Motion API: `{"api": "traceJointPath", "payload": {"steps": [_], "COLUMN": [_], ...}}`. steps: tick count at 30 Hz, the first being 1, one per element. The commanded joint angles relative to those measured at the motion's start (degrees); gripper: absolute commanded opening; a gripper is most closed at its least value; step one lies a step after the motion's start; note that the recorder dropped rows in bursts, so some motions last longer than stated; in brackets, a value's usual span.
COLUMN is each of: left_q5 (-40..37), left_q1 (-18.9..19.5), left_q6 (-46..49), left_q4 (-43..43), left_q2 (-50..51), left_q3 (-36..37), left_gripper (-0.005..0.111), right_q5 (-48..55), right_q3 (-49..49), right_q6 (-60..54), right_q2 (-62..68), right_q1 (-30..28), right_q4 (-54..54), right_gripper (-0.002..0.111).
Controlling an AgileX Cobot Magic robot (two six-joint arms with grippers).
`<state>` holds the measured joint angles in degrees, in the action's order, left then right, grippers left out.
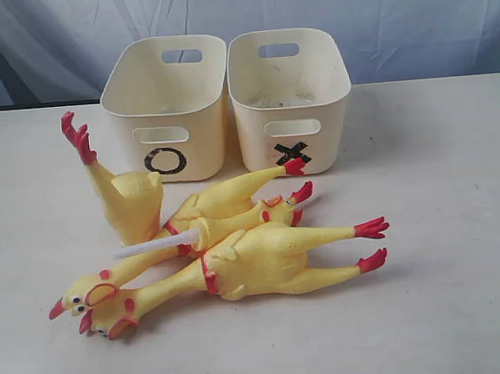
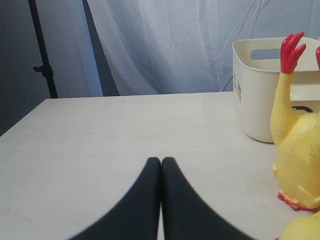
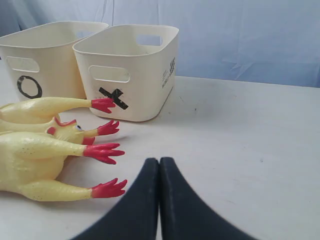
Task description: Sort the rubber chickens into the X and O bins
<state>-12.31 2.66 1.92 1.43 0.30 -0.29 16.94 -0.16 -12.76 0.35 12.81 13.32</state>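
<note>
Several yellow rubber chickens lie piled on the table in front of two cream bins. The largest chicken (image 1: 264,259) lies nearest, red feet pointing right. One more chicken lies behind it. Another chicken (image 1: 130,201) stands on end with its feet up, left of the pile. The O bin (image 1: 167,107) stands at the back left, with the X bin (image 1: 291,97) beside it. Neither gripper shows in the exterior view. My left gripper (image 2: 161,161) is shut and empty, left of the upright chicken (image 2: 297,160). My right gripper (image 3: 159,161) is shut and empty, right of the big chicken's feet (image 3: 107,189).
A white ribbed tube (image 1: 155,245) sticks out of the pile toward the left. A pale curtain hangs behind the table. A black stand pole (image 2: 42,50) rises off the table's far left. Bare tabletop (image 1: 440,181) stretches right of the pile.
</note>
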Motion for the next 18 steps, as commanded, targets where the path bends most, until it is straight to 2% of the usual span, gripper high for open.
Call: {"api": "traceJointPath", "payload": {"steps": [1,18], "left_q5": [0.43,0.43], "left_q1": [-0.29,-0.29], "left_q6": [-0.2,-0.2], "left_q4": [0.17,0.17], "left_q2": [-0.3,-0.3], "left_q3": [0.29,0.29], "left_gripper": [0.0,0.0], "right_q5": [-0.42,-0.42], "right_q3": [0.16,0.16], "right_q6": [-0.02,-0.02], "right_q2": [-0.35,-0.35], "right_q1": [-0.22,-0.22], "right_q4": [0.66,0.78], "right_gripper": [-0.001,-0.001]}}
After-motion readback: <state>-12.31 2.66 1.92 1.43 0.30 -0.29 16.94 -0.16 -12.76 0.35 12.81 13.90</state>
